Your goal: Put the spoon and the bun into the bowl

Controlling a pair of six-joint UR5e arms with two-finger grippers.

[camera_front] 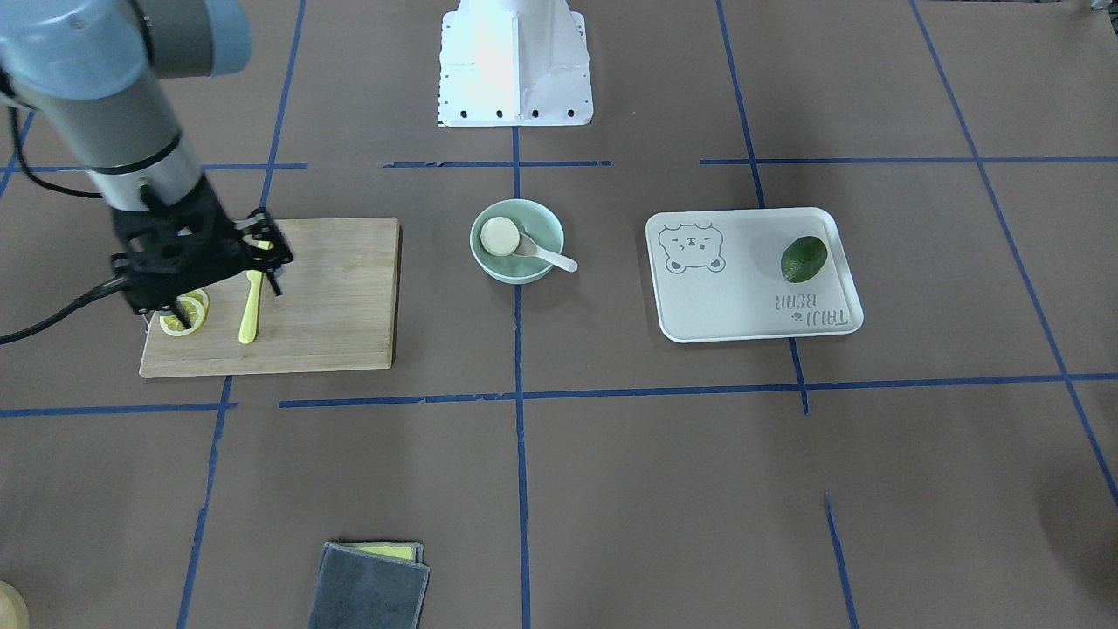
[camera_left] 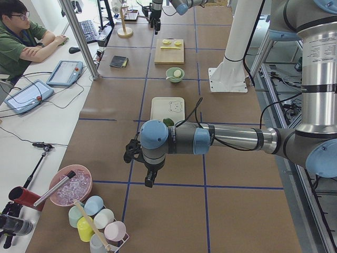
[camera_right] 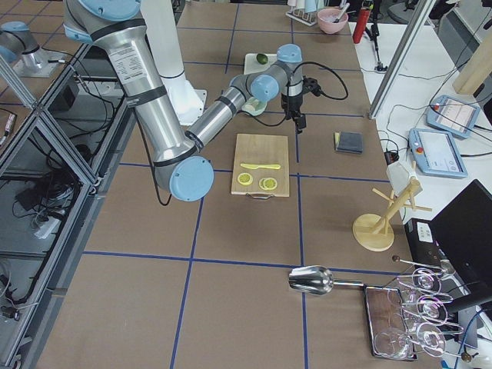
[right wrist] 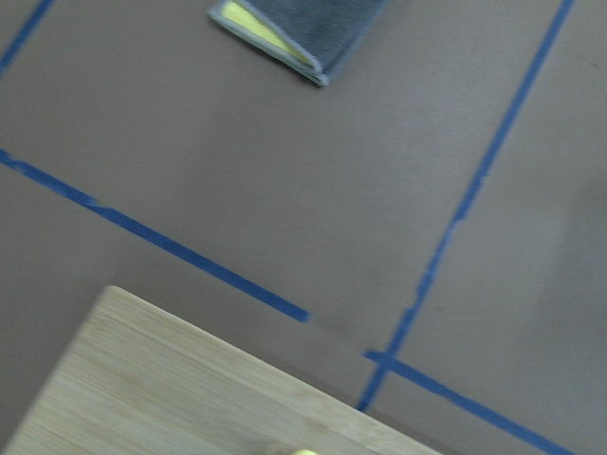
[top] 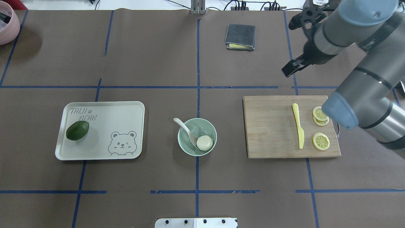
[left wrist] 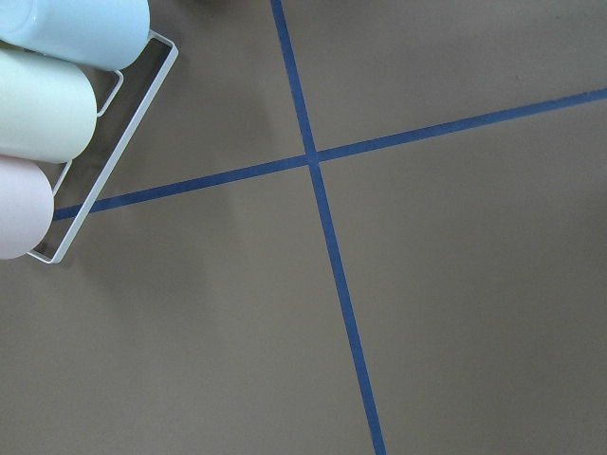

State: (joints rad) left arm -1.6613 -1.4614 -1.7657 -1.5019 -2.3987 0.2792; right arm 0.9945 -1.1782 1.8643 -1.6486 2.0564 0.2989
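The pale mint-green bowl (camera_front: 548,220) stands at the table's middle; it also shows in the overhead view (top: 210,126). The bun (camera_front: 500,236) (top: 204,142) lies in it with its flat cream underside up. The off-white spoon (camera_front: 547,254) (top: 184,126) rests in the bowl beside the bun, handle sticking out over the rim. My right gripper (camera_front: 229,297) (top: 288,50) is open and empty, raised above the far edge of the cutting board. My left gripper (camera_left: 149,182) hovers far off at the table's left end; it is open.
A wooden cutting board (top: 272,126) holds a yellow knife (top: 298,129) and lemon slices (top: 320,141). An off-white bear tray (top: 104,110) holds an avocado (top: 77,130). A folded grey cloth (top: 240,37) lies at the far side. A rack of cups (left wrist: 47,95) sits below the left wrist.
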